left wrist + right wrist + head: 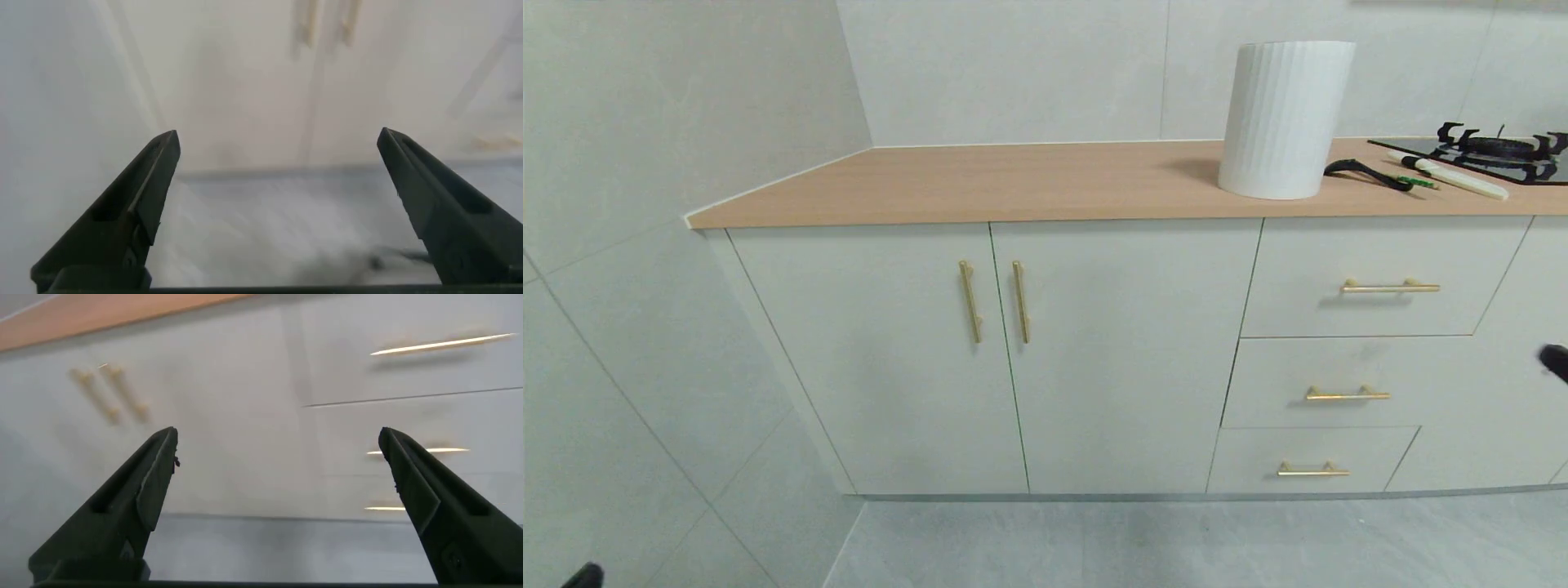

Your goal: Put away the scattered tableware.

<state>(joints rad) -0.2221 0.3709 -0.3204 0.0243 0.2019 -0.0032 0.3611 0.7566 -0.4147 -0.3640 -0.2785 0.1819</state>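
Wears matte black on left gripper [278, 134] and right gripper [278, 433] alike, with long wedge-shaped fingers [135, 204] tapering to blunt tips.

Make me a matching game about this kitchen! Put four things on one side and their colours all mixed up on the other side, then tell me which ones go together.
Things:
1. ribbed container
2. countertop
3. top drawer handle
4. burner grate

Colours:
A. gold
B. black
C. white
D. wood brown

Right pairs: 1-C, 2-D, 3-A, 4-B.
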